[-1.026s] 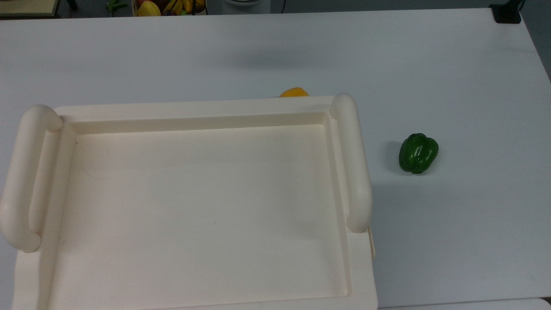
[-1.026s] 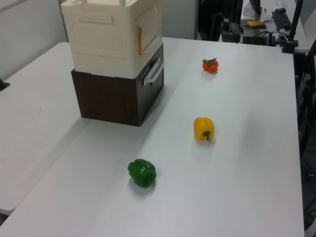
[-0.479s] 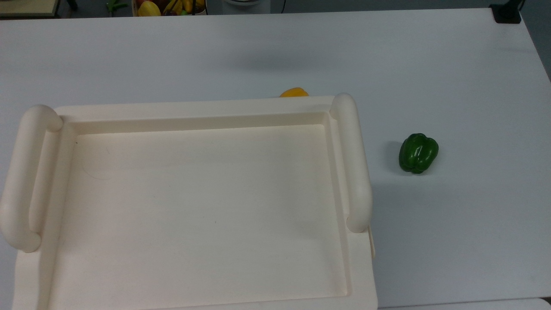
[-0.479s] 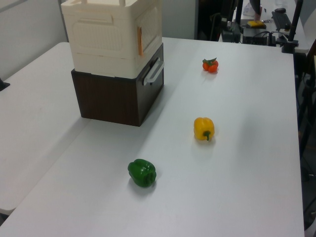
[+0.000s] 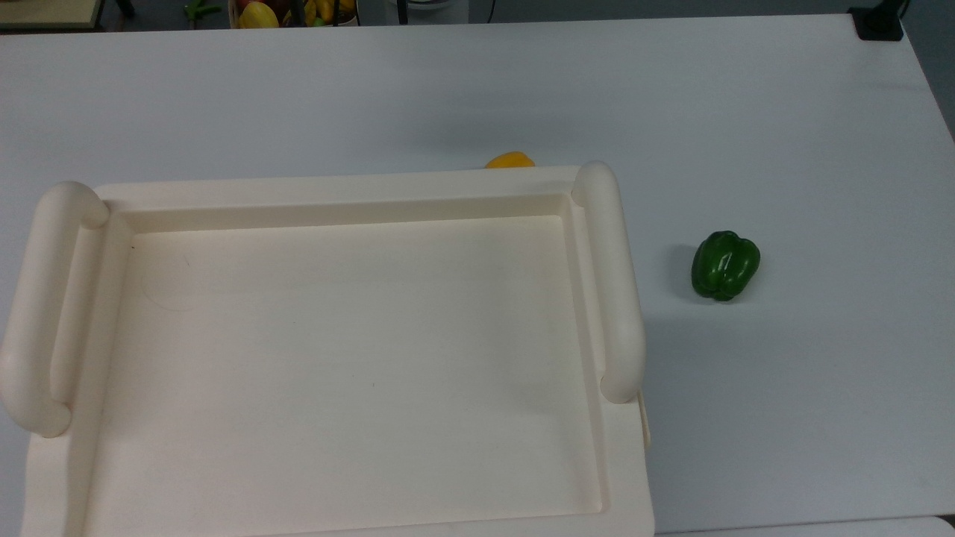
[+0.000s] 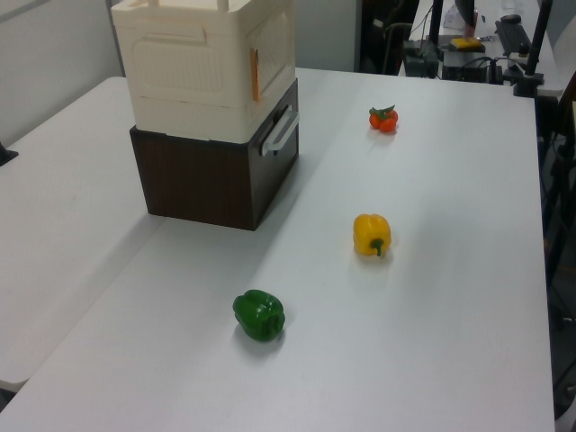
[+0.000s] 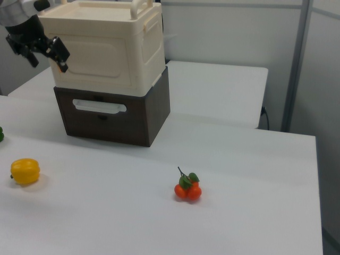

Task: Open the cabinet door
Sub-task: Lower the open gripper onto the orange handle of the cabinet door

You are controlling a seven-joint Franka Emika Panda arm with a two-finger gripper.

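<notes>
The cabinet [image 7: 138, 48] is a cream-white plastic unit standing on a dark brown drawer box [image 7: 133, 119]. From the top view I see its recessed tray top [image 5: 336, 190] with a thick tube handle [image 5: 613, 283] along each short side. The cabinet door [image 7: 98, 58] is the flat cream front panel in the right view, and it lies flush with the unit. In the left view the same face [image 6: 272, 52] has a reddish strip at its near edge. My gripper [image 7: 47, 57] hangs open in front of the door's left edge in the right view, holding nothing.
A green pepper [image 5: 724, 265] lies on the white table to the top view's right of the cabinet. A yellow pepper [image 6: 372, 234] and red tomatoes [image 7: 187, 189] lie further out. The brown box has a pale drawer handle [image 7: 99, 107].
</notes>
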